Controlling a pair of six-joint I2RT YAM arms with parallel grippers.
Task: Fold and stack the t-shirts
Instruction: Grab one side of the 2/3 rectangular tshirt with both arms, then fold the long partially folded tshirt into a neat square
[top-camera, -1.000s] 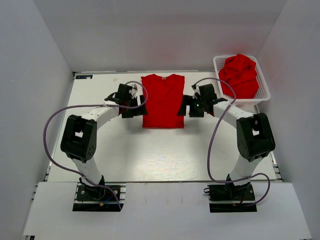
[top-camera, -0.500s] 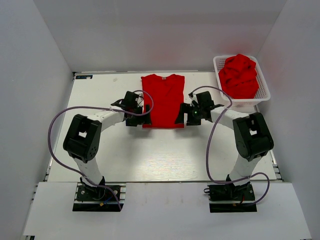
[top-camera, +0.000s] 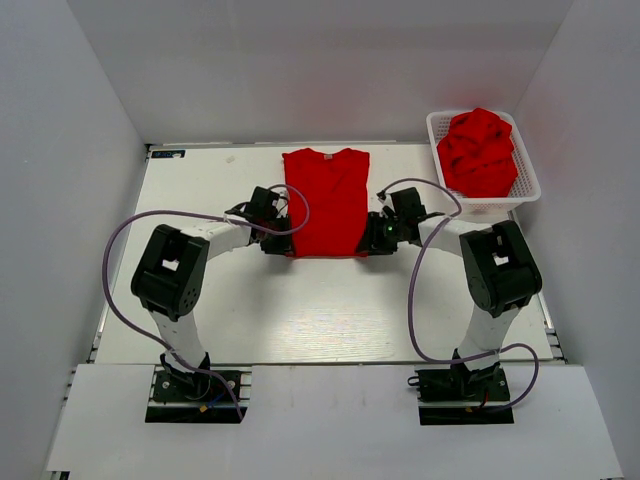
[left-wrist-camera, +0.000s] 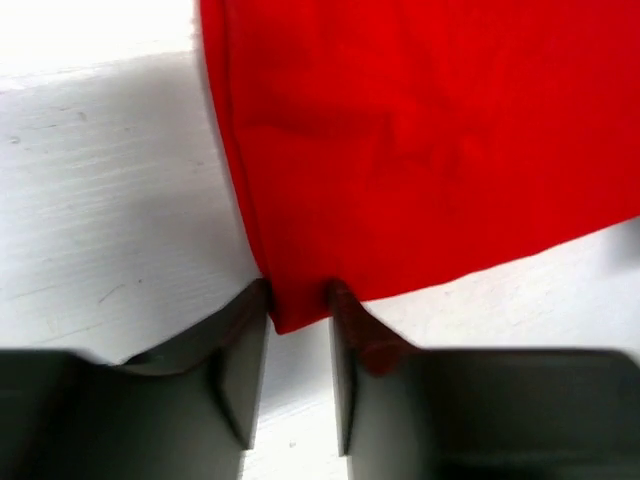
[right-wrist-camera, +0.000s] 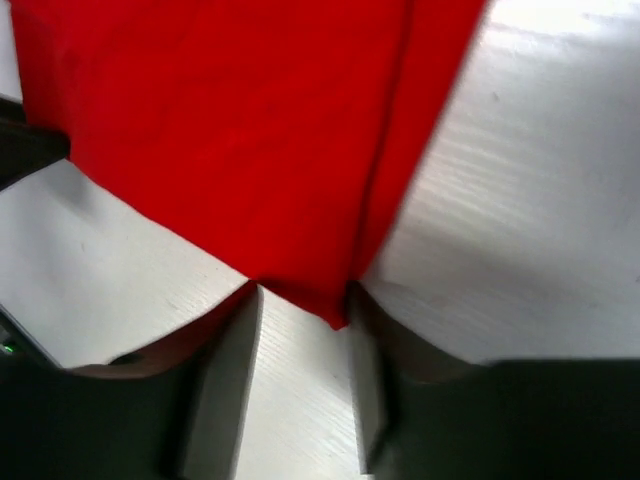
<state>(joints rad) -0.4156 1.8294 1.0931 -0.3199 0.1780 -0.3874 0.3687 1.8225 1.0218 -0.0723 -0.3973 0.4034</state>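
Both arms have swung inward and toward the lower frame since a second ago, from flanking the garment's sides to sitting at its two bottom corners, and both sets of jaws have narrowed from wide open.

Top view: spread red short-sleeved fabric t-shirt (top-camera: 325, 200) lies flat at upper centre of the white tabletop (top-camera: 300, 310), sleeves already folded in, collar toward the top of the frame. Left end effector (top-camera: 281, 247) is at its lower-left corner, right end effector (top-camera: 369, 246) at its lower-right corner. Heap of crumpled red fabric t-shirts (top-camera: 478, 150) sits in the white plastic lattice basket (top-camera: 528, 186), upper right, untouched.

Left wrist view: hem corner of the spread t-shirt (left-wrist-camera: 420, 150) pokes between the two fingers at lower centre. Jaws partly open, a strip of tabletop visible between them; no firm clamp on the cloth seen.

Right wrist view: same picture. Hem corner (right-wrist-camera: 220, 130) sits between half-open jaws, not visibly pinched.

Judgement: corner pickup under way, likely ahead of folding the hem up toward the collar. Stacking not begun.
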